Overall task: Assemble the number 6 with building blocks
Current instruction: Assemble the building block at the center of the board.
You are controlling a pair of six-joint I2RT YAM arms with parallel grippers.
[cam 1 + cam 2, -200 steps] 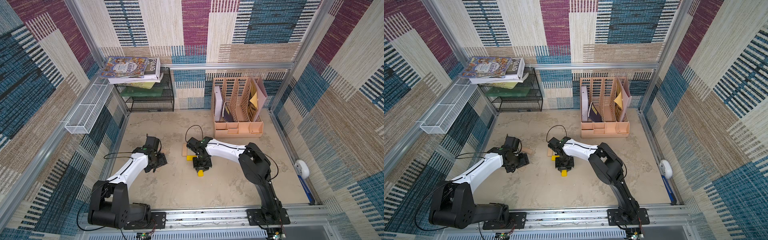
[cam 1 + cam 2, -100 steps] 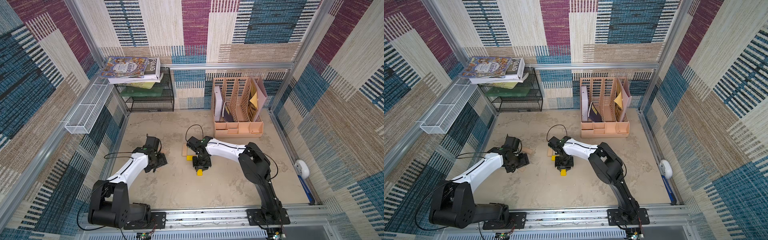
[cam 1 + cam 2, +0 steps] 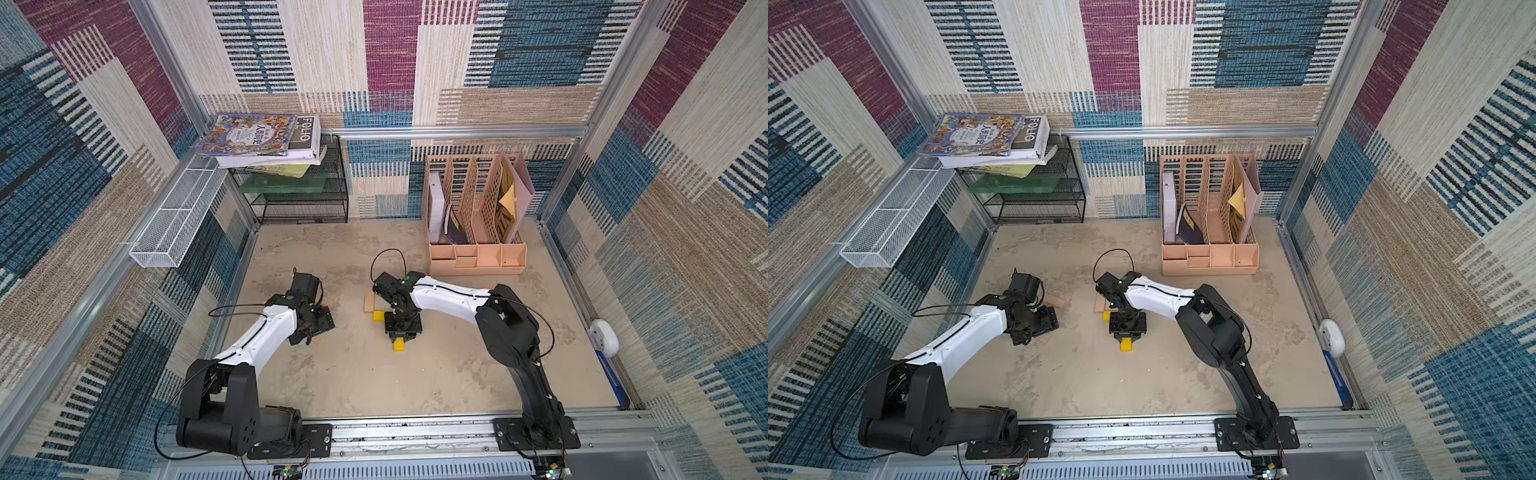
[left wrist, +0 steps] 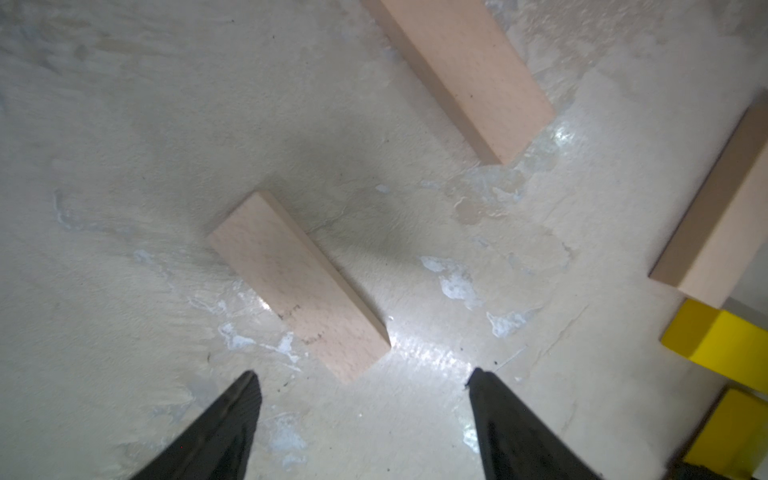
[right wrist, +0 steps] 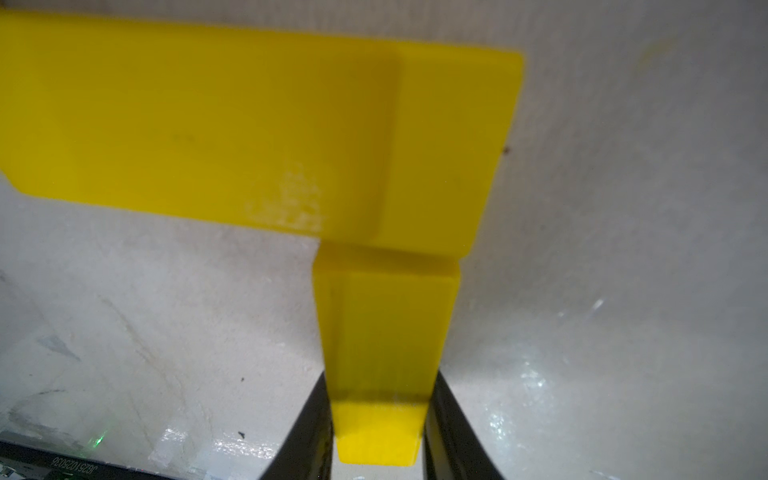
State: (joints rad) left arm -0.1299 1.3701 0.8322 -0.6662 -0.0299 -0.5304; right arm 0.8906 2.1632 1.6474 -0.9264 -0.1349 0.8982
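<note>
The right pincer [image 5: 380,390] pinches a yellow bar [image 5: 386,324], its far end butted against a crosswise yellow bar [image 5: 208,124] beyond, apparently squaring a corner of the 6 [image 3: 378,316]. The left pincer [image 4: 363,374], spread wide, hovers just short of a pale wooden bar [image 4: 297,286], likely the next piece.

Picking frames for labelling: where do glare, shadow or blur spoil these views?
Left wrist view: mostly sharp, though glare whitens the table beside the nearest pale bar, and a soft shadow lies beyond it. Right wrist view: the gripped yellow bar is soft, close to the lens; glare on the table. Both top views: evenly lit and sharp.
</note>
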